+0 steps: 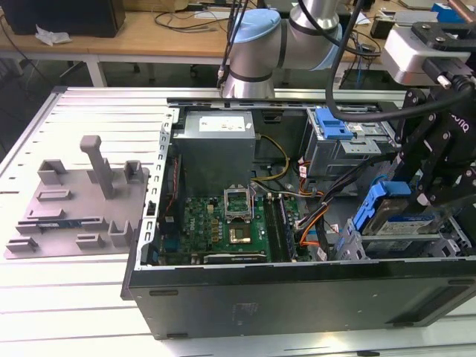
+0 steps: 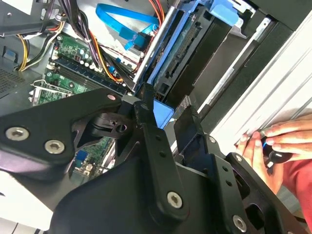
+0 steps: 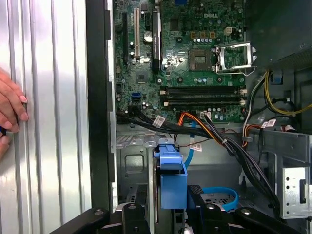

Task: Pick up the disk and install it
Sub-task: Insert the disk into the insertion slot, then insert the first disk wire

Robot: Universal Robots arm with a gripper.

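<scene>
The disk (image 1: 405, 225) is a silver drive with a white-and-blue label in a bright blue carrier frame. It sits tilted over the drive cage at the exterior view's right end of the open computer case (image 1: 297, 286). My black gripper (image 1: 420, 201) is down on it. In both wrist views the blue carrier end (image 3: 171, 183) (image 2: 163, 114) stands between the two black fingers (image 3: 141, 212), which are opening. The drive's metal body is hidden behind the gripper in the first wrist view.
A second blue-fronted carrier (image 1: 331, 123) sits in the upper bay. Orange, black and blue cables (image 3: 204, 129) run beside the cage, next to the motherboard (image 1: 223, 223). A grey fixture plate (image 1: 74, 201) lies at the exterior view's left. A person's hand (image 2: 278, 141) rests on the ribbed table by the case.
</scene>
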